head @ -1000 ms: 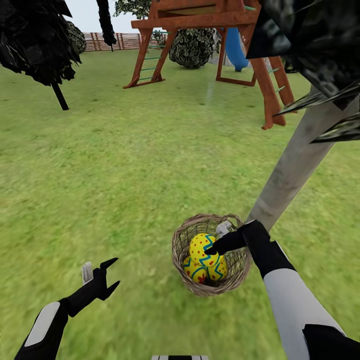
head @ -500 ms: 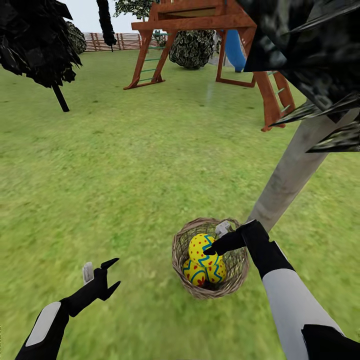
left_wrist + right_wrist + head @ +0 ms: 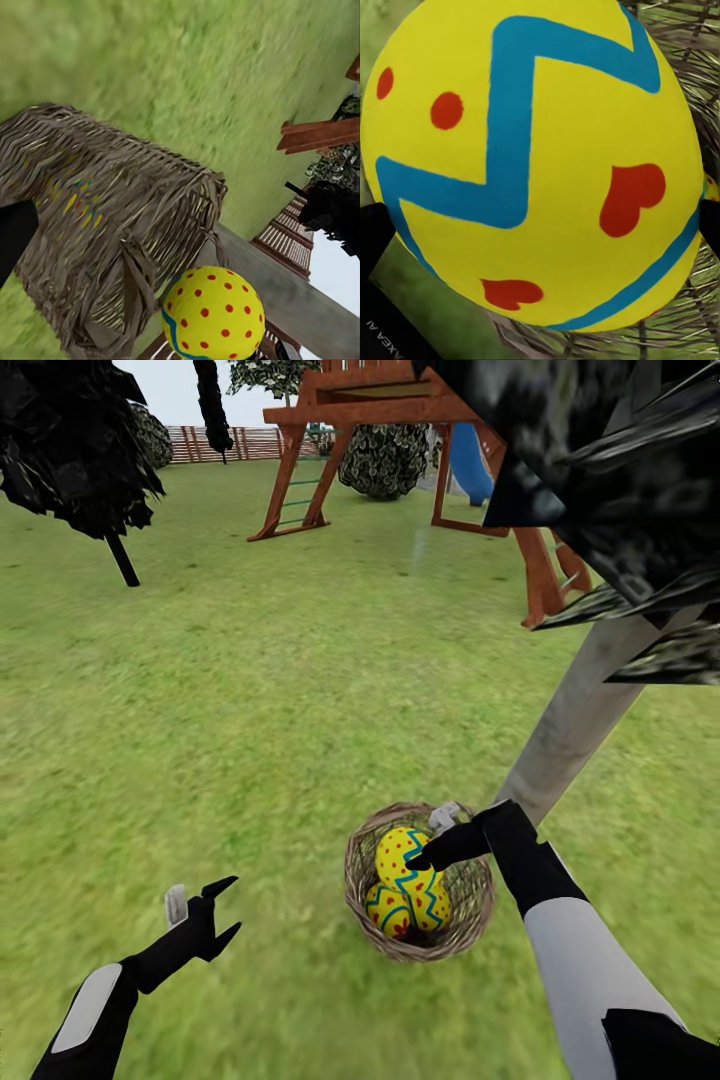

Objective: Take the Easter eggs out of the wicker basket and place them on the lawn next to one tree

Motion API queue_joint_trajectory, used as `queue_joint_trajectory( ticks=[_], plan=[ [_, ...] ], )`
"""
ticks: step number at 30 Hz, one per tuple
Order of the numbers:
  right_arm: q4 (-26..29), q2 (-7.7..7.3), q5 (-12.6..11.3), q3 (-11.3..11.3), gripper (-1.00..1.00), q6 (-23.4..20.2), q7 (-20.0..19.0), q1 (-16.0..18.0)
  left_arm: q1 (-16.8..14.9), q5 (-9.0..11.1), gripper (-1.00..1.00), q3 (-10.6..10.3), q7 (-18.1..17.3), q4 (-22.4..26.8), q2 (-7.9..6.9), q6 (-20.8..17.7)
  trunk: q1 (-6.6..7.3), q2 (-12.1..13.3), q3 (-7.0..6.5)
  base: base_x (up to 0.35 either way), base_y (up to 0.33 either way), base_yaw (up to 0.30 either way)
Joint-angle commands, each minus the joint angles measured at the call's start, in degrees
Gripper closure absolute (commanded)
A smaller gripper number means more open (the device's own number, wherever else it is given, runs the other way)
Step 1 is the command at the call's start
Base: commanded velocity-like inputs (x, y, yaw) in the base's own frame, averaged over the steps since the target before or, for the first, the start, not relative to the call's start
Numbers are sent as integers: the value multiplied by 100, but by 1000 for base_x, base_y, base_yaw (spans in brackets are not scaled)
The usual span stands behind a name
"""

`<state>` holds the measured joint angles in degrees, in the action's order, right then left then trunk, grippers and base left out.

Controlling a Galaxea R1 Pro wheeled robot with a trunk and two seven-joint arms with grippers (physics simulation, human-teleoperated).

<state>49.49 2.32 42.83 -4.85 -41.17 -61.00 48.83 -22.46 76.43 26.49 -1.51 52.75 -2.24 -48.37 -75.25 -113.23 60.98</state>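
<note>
Over the basket (image 3: 372,905), right tool (image 3: 432,839) grips top egg (image 3: 402,854)

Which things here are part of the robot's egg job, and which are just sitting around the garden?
For the job:
top egg
two eggs under it
wicker basket
lawn
pale tree trunk
right pincer, at the top egg
left pincer, open over grass

Just around:
wooden playset
blue slide
fence
dark thin-trunked tree
</note>
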Motion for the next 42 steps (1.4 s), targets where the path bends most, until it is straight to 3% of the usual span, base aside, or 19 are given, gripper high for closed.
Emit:
queue_joint_trajectory(
  ticks=[1, 4, 20, 34, 42],
  plan=[
    [11, 11, 40, -26, 100, -50, -68, 3, -4, -18, -100, 14, -16, -1, 5, -32, 23, 40, -14, 0, 0, 0],
    [8, 14, 34, -27, 100, -61, -70, 1, -4, -21, -100, 14, -20, -1, 8, -32, 89, 160, -68, 0, 0, -2],
    [25, -12, -1, -34, 100, -65, -82, 3, -4, -6, -100, 16, -76, -1, -13, -32, 89, 160, -147, -105, 0, -244],
    [31, -12, -3, -34, 100, -66, -88, 3, -4, -14, -100, 6, -68, -1, -10, -32, 397, 722, -474, -1, 0, -254],
    [25, -8, 52, -27, 100, -9, -45, 3, -4, -1, -100, 5, -68, 5, 2, -34, 572, 1042, -622, 0, 0, -25]
  ],
)
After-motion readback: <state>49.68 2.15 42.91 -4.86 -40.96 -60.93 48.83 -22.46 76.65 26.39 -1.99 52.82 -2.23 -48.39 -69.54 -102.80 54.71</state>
